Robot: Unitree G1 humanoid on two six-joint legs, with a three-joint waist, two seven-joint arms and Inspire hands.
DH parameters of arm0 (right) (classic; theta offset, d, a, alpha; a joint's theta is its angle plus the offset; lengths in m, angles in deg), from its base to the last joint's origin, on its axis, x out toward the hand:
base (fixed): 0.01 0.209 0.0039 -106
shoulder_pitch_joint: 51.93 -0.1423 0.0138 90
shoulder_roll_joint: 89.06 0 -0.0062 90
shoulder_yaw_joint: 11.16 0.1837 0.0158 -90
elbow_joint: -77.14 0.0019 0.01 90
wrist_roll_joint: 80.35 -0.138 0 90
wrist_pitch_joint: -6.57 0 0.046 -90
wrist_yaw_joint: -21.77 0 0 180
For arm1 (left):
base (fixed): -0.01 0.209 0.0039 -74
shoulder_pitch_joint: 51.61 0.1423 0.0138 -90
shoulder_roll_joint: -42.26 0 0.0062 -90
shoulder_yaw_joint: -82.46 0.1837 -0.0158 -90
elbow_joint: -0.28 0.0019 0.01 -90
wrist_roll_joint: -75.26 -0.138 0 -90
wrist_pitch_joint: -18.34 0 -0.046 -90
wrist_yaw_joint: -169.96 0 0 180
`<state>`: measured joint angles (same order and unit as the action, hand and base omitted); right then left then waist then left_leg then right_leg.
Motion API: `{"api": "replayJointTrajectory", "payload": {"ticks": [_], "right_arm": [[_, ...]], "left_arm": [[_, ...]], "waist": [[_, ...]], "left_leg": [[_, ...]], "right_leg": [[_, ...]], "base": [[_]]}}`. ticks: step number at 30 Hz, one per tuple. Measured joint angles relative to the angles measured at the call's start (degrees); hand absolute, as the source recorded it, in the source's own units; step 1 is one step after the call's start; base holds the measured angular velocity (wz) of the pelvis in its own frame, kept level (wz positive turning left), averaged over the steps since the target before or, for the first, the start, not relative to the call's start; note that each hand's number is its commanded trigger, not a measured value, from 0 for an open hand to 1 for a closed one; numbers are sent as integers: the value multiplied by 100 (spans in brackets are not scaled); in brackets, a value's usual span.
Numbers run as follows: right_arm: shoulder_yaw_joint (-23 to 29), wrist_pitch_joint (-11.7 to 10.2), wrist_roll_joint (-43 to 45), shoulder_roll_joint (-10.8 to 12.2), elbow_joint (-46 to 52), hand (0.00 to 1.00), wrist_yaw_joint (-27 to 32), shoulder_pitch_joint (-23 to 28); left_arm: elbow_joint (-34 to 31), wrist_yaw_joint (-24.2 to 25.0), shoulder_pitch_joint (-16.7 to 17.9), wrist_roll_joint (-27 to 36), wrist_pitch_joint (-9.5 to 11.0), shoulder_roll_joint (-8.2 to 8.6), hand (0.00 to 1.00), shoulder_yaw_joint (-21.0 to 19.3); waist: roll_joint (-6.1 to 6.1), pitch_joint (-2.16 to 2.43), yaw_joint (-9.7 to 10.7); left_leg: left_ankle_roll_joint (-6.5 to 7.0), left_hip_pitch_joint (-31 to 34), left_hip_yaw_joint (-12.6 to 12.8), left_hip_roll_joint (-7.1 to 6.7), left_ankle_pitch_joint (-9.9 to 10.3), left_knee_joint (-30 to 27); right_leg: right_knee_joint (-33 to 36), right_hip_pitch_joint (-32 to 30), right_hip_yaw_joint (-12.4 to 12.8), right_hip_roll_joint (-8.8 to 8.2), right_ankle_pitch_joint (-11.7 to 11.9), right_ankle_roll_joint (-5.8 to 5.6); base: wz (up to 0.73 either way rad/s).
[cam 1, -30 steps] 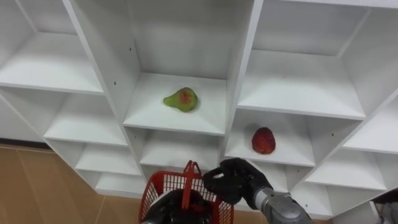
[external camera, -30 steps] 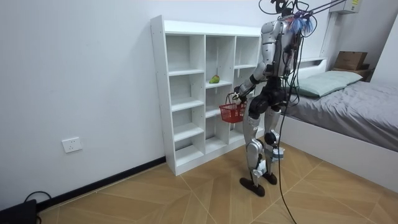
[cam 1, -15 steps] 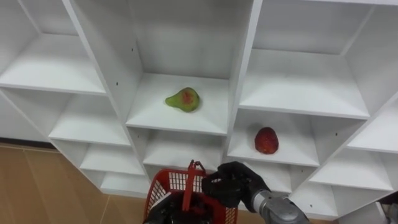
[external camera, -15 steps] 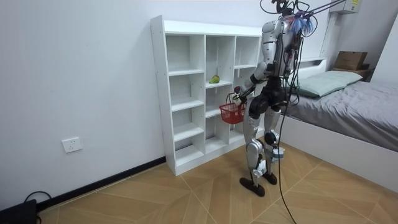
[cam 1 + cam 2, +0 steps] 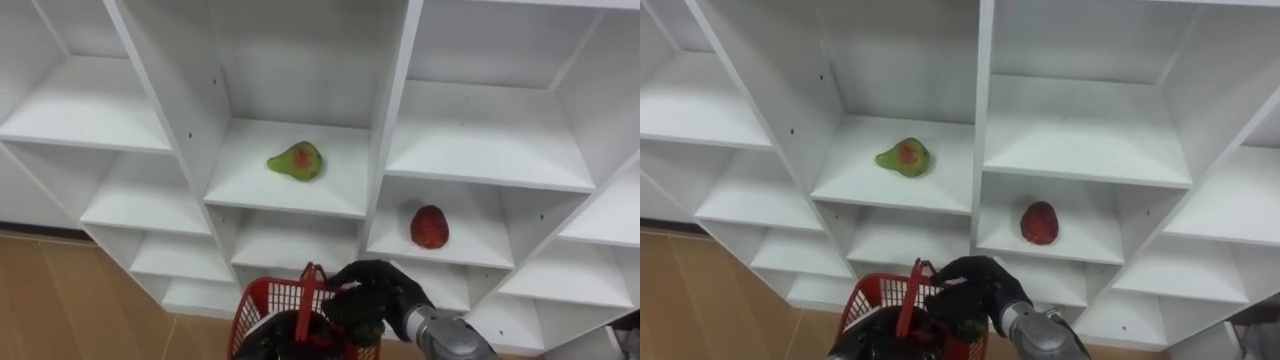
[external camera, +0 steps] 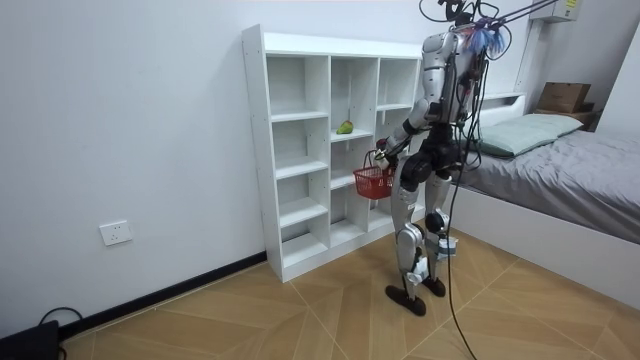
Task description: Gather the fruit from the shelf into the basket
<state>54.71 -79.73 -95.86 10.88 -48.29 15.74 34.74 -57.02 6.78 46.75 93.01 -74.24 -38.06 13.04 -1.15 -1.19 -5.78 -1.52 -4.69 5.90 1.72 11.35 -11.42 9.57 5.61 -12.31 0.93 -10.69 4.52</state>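
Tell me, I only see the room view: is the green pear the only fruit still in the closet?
Observer: No. A red fruit lies one level lower than the pear, one column to the right.
Operator: Where's the robot's right hand?
Observer: The right hand is over the red basket, fingers curled. I see a dark green fruit in its grip.
Operator: Is the basket's handle lying down?
Observer: No, the handle stands upright, just to the hand's left.
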Motion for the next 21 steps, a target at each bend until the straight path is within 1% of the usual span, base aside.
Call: {"api": "replayJointTrajectory", "payload": {"ticks": [7, 14, 21], "right_arm": [[-11, -1, -3, 6, 0, 0, -8, 0], [-41, -1, -5, -5, -2, 0, -10, 0], [-41, -1, -7, -5, -1, 0, -3, -2]], "left_arm": [[14, 8, 19, -49, -118, -8, 100, -1], [14, 11, 16, -56, -118, -18, 100, -7], [12, 11, 15, -56, -118, -17, 100, -9]], "waist": [[-1, -1, 69], [-3, -1, 73], [-24, -3, 75]], "left_leg": [[0, 8, 5, -13, 0, -5], [0, 10, -4, -43, 0, -3], [0, -14, -7, -43, 0, 2]], "right_leg": [[1, 1, -28, -17, -10, -15], [6, 2, -43, -54, -25, -42], [8, 29, -44, -69, -31, -53]], "base": [[0], [0], [0]]}}
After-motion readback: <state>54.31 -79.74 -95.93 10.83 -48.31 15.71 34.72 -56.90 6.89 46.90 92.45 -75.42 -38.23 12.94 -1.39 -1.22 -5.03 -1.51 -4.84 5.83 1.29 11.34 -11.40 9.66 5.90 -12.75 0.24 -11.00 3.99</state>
